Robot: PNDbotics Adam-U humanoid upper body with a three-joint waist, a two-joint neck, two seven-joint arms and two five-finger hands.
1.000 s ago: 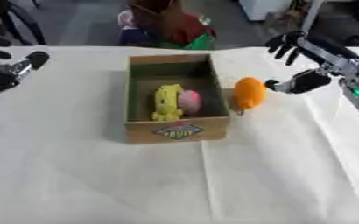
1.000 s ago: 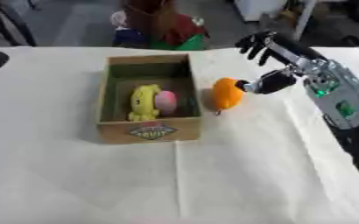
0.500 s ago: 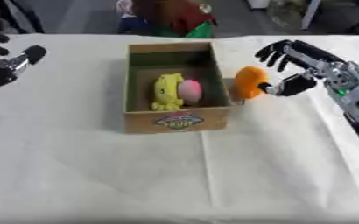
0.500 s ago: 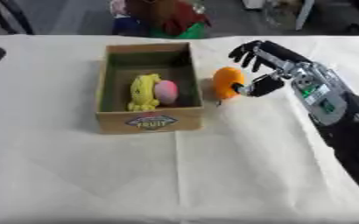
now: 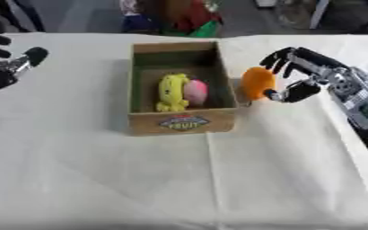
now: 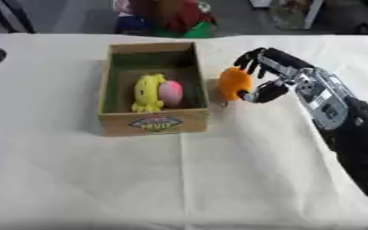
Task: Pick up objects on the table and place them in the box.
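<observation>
1. Orange object (image 5: 257,82): a rounded, smooth, oval lump of plain orange, standing on its longer axis just outside the right wall of the box (image 5: 182,123), at about the middle of that wall's length. Whether it touches the wall or rests on the surface (image 5: 179,179) cannot be told.
2. Box: open-topped brown cardboard with a green inner lining and a printed label on its near wall. It sits on the white cloth-covered surface, its long axis running near to far.
3. Inside the box lies a yellow soft toy (image 5: 171,92) towards the near end, with a pink rounded object (image 5: 195,91) touching it on its right.
4. Right hand (image 5: 301,74): it comes in from the right edge, forearm angled up and leftwards. The fingers arch over the far and right side of the orange object, and the thumb curls in below them, its tip against the object's right flank. The hand is open beside the orange object, not gripping it between thumb and fingers.
5. Left hand (image 5: 5,67): at the far left edge, well apart from the box, held above the surface with nothing in it. Its fingers look relaxed and spread.
</observation>
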